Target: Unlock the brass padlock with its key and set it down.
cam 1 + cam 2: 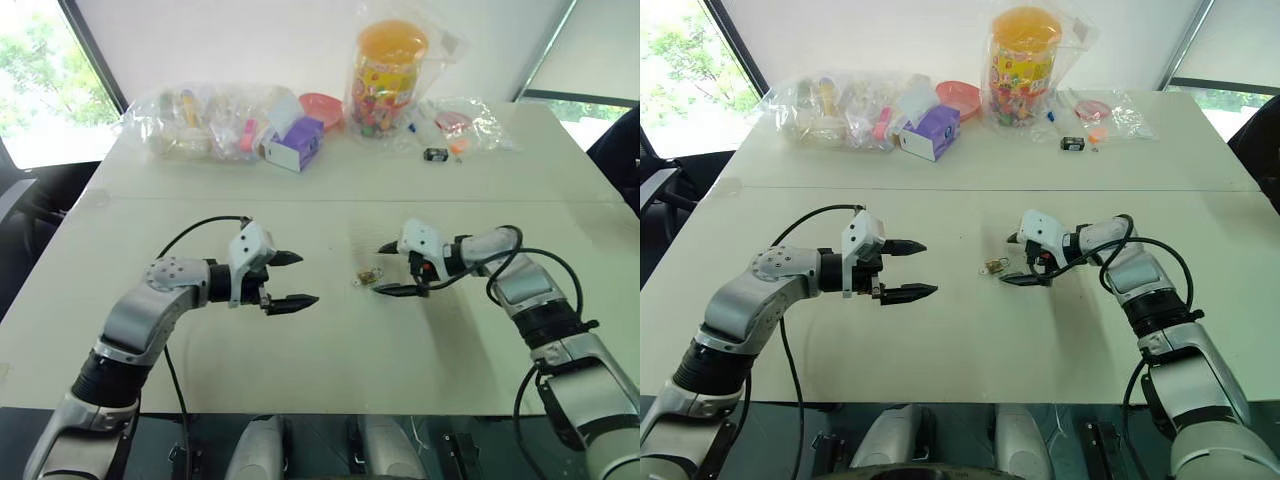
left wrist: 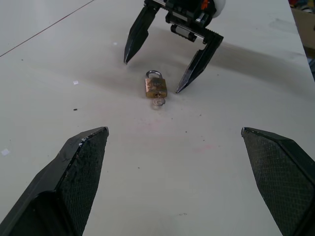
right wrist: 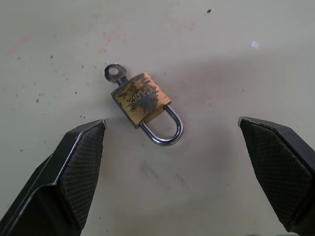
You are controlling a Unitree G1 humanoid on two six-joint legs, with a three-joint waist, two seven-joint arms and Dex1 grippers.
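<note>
Brass padlock (image 3: 142, 101): lay flat on the white table (image 1: 330, 340), key (image 3: 114, 73) in its base.
Right gripper (image 1: 392, 268): spread wide, empty, tips flanking the padlock.
Left gripper (image 1: 296, 279): wide apart, empty, well off.

We see a white table (image 1: 200, 350). On it lies the little brass padlock (image 3: 142, 101), with bags of toys (image 1: 215, 122) at the far edge.

I see the brass padlock (image 3: 141, 100) in worn yellow-brown with dark blotches, its shackle (image 3: 165, 129) and key (image 3: 115, 73) silvery. The table (image 1: 330, 345) is pale cream. My end effector fingers (image 3: 74, 167) are black with a fine cross-hatched texture.
</note>
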